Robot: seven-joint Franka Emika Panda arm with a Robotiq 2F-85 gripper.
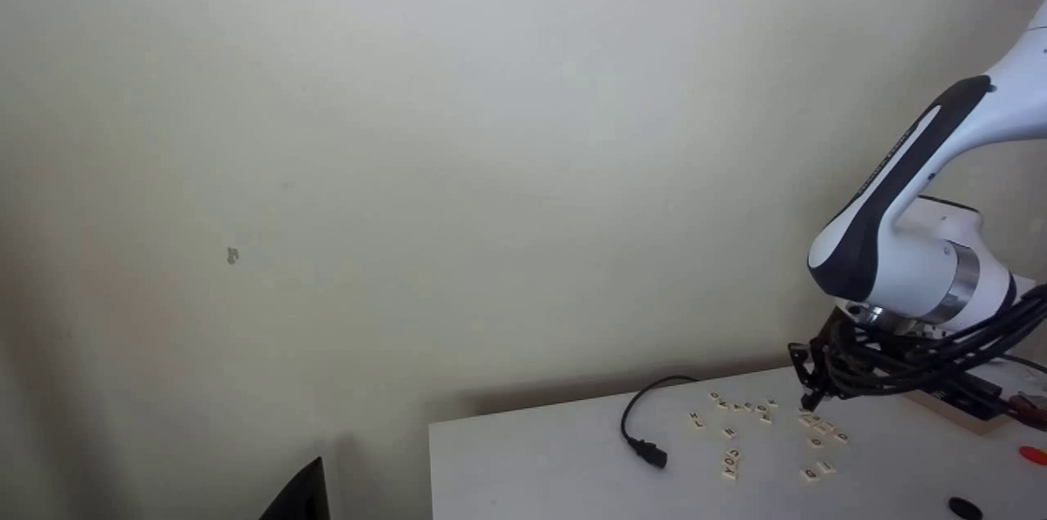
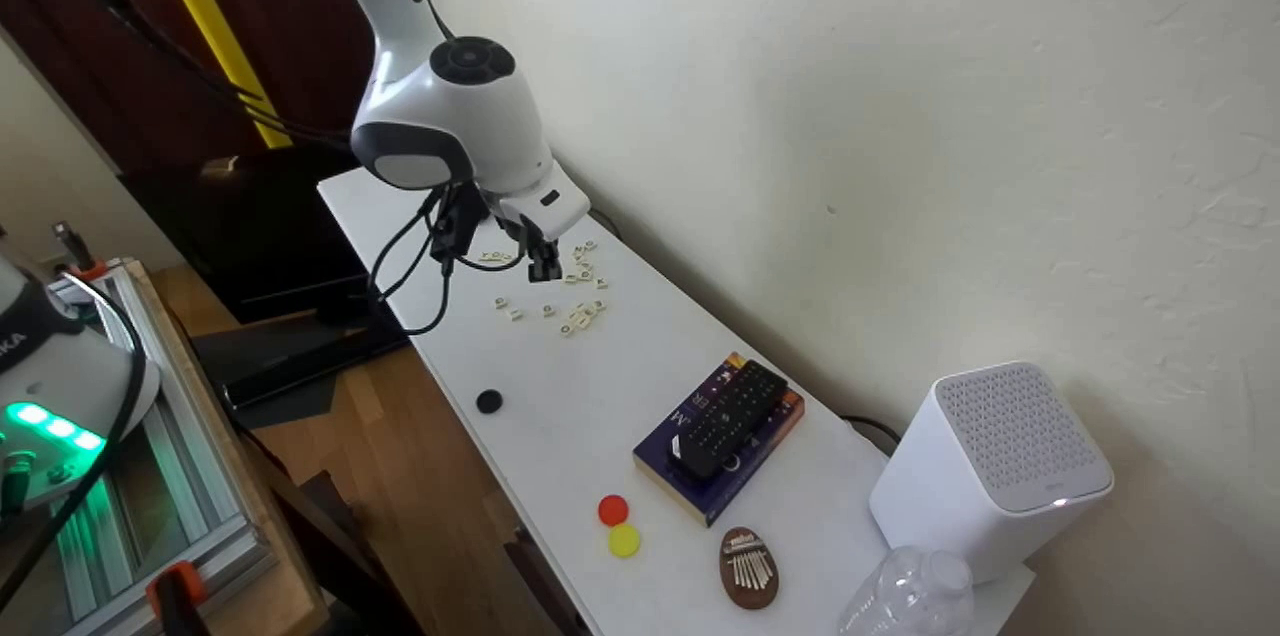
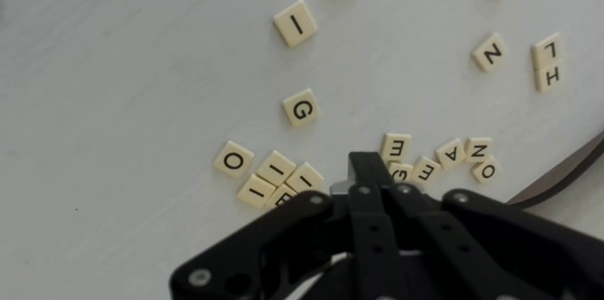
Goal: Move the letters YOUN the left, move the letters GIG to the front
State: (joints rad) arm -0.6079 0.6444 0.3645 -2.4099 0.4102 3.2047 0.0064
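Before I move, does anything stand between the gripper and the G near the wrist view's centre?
Nothing visible: in the wrist view, only table lies between the shut gripper and that G. The nearest I tile sits beside that line, not on it.

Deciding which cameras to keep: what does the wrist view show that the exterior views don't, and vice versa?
Wrist view only: crisp print on the A tile and the E tile beside it, too small to read surely in the exterior views.
Exterior views only, between them: white arm, red disc, Y tile, plug, book, thumb piano.
Shared: gripper, letter tiles, white table.
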